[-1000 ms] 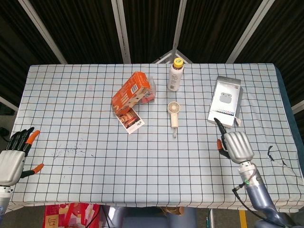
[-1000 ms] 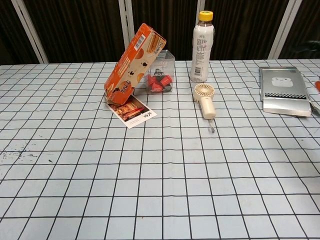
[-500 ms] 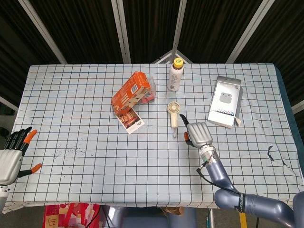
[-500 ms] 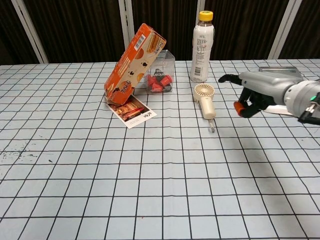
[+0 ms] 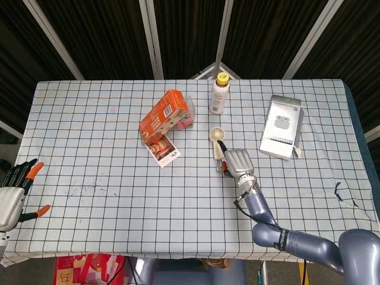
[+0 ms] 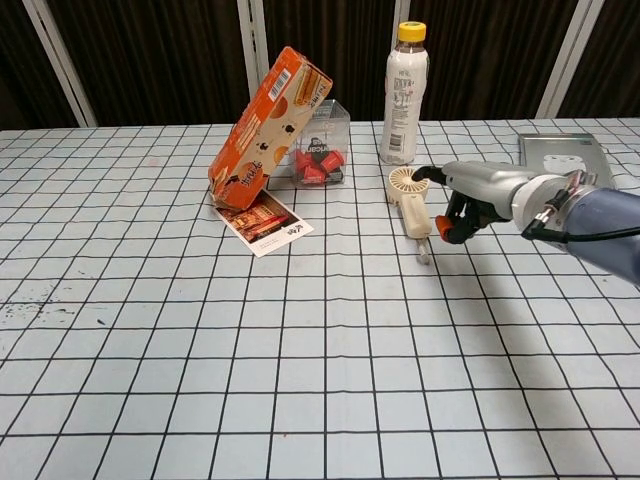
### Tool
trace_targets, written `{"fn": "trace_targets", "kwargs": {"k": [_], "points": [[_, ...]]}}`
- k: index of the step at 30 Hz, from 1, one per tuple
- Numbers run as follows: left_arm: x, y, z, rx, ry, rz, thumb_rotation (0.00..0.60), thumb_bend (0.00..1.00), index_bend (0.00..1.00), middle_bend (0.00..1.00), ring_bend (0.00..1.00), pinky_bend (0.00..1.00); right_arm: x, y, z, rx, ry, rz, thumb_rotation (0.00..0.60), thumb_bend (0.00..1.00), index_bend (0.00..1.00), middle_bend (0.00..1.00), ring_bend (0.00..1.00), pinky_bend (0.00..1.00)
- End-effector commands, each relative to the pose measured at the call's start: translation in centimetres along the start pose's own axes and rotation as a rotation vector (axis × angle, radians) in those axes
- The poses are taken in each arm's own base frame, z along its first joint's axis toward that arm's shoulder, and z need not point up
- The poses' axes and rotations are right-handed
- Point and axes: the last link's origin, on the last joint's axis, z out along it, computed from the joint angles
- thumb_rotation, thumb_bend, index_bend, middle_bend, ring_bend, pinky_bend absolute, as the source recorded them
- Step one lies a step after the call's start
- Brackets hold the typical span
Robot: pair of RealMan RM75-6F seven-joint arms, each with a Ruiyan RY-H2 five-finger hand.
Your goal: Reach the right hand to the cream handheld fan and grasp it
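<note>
The cream handheld fan (image 5: pixel 216 136) lies flat near the table's middle, round head toward the back, handle toward me; in the chest view the fan (image 6: pixel 408 186) sits in front of the bottle. My right hand (image 5: pixel 236 162) is right beside the handle's lower end, on its right. In the chest view the right hand (image 6: pixel 478 192) has a finger stretched toward the fan head and its orange-tipped thumb by the handle, nothing held between them. My left hand (image 5: pixel 12 196) hovers at the table's front left edge with fingers spread, holding nothing.
An orange carton (image 5: pixel 162 117) leans on a clear box of red pieces (image 6: pixel 322 155), with a printed card (image 5: pixel 161 148) in front. A yellow-capped white bottle (image 5: pixel 219 94) stands behind the fan. A silver earbuds box (image 5: pixel 281 126) lies to the right on the checked tablecloth (image 5: pixel 119 196).
My right hand has swept left from the table's right side, past the earbuds box, to the fan's handle. The left hand stayed put. The fan has not moved.
</note>
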Motion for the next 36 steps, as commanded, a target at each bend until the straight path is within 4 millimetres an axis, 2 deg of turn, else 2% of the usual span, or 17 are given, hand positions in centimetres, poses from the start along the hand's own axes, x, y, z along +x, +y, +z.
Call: {"fn": "trace_targets", "kwargs": {"k": [1,28,36], "points": [[0.0,0.0,0.0,-0.002,-0.001,0.000,0.600,0.04,0.00,0.00,0.00,0.00,-0.3,-0.2,0.3,-0.002,-0.008,0.001,0.600,0.66,0.00,0.81,0.91,0.91],[-0.1,0.1,0.2,0.000,-0.006,-0.007,0.600,0.04,0.00,0.00,0.00,0.00,-1.7,0.0,1.1,-0.032,-0.043,0.014,0.600,0.66,0.00,0.81,0.91,0.91],[0.0,0.1,0.2,0.000,-0.007,-0.010,0.600,0.04,0.00,0.00,0.00,0.00,-2.7,0.0,0.8,-0.035,-0.072,0.001,0.600,0.67,0.00,0.81,0.91,0.91]]}}
